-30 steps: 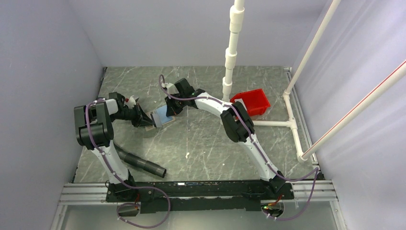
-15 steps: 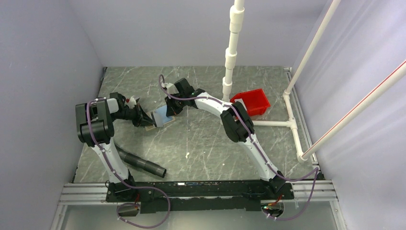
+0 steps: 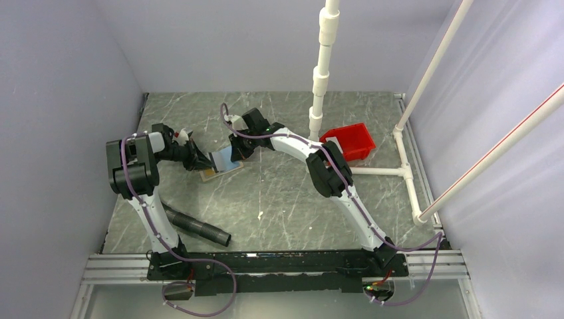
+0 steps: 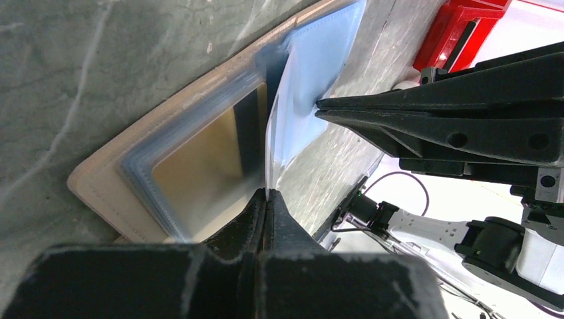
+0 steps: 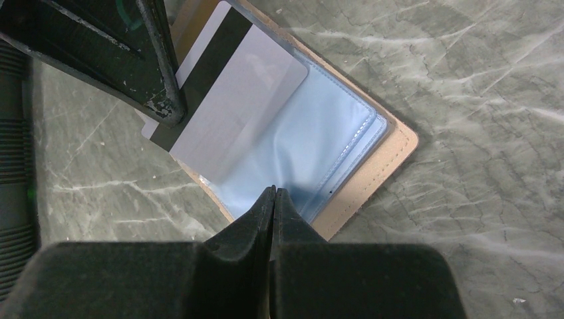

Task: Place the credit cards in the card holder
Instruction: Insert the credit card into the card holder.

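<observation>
Left fingers pinch the thin pale grey black-striped card, now nudged farther over the tan fold-over card holder, which lies open on the grey marble counter. Right fingers are pressed together on its bluish sleeve. The sleeve is hazy, so whether the card's front edge is in a pocket cannot be told.

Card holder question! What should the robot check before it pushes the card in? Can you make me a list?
1. The left gripper holds the credit card: ok, shut on it near the black stripe.
2. The right gripper grips the card holder: ok, shut on the edge of its bluish sleeve.
3. The card holder lies open on the table: ok.
4. The card's front edge is inside a pocket: cannot tell, the sleeve is hazy.
5. The two grippers are apart: ok, a gap shows between them in the right wrist view.
</observation>
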You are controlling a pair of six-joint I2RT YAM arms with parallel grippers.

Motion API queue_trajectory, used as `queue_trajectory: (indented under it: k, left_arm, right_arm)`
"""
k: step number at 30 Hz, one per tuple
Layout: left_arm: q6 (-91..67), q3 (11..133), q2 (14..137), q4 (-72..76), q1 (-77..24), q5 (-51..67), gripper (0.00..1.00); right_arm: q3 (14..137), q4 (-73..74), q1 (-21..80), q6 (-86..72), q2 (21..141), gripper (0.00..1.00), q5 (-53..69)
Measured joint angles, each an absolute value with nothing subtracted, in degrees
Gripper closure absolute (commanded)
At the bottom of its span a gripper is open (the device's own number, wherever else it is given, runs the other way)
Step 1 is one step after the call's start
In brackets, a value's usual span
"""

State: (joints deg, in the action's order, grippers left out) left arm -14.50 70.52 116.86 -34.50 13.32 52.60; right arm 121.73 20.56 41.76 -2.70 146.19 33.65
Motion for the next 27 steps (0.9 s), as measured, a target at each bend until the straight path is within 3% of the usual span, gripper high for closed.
queue_trajectory:
  k: [27]
  left_arm:
    - [-18.7, 69.6, 120.7, -31.7, 12.8, 59.7, 1.0]
  right_arm:
    - [122.8, 21.4, 41.7, -3.0, 146.7, 1.0, 34.0]
